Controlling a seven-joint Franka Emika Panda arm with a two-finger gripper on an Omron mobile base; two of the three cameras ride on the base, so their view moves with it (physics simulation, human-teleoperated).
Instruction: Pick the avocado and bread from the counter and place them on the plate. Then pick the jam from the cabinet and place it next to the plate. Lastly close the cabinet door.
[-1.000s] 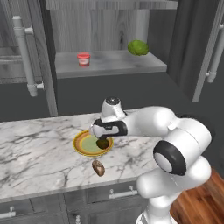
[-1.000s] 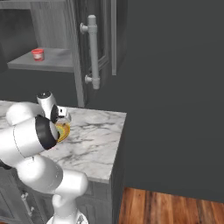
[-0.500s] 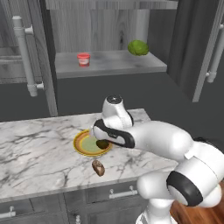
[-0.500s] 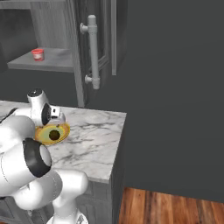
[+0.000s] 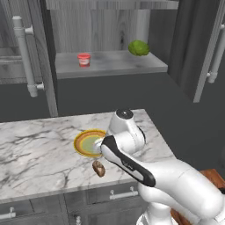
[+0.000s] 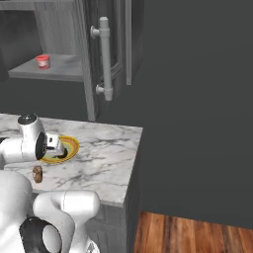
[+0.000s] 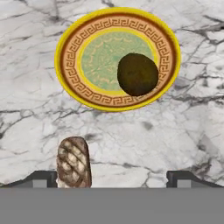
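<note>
Dark grey cabinet (image 5: pixel 110 26) open above, shelf carrying the red jam (image 5: pixel 84 59) and a green round lump (image 5: pixel 139 47), door (image 6: pixel 106 54) swung wide with its long silver handle. Below, white marble tabletop (image 5: pixel 39 149), veined grey. On it the plate (image 7: pixel 65 48), yellow rim, pale green centre, with the avocado (image 7: pixel 137 74) already resting inside, toward the rim's right in the hand view. Just off the plate, near the tabletop's front edge, the bread (image 7: pixel 74 162), apart from the rim and not yet moved. Gripper (image 7: pixel 112 178) hovering above plate and bread, fingers spread wide, holding nothing.

Key relation for the coming move: in the hand view, bread lying beside the left fingertip (image 7: pixel 41 178), not centred between the two, long axis running up the picture, roughly square to the line between the tips (a favourable lie for pinching across its narrow width). Likely need: a sideways shift toward the bread before descending. Jam and door presumably later work.
</note>
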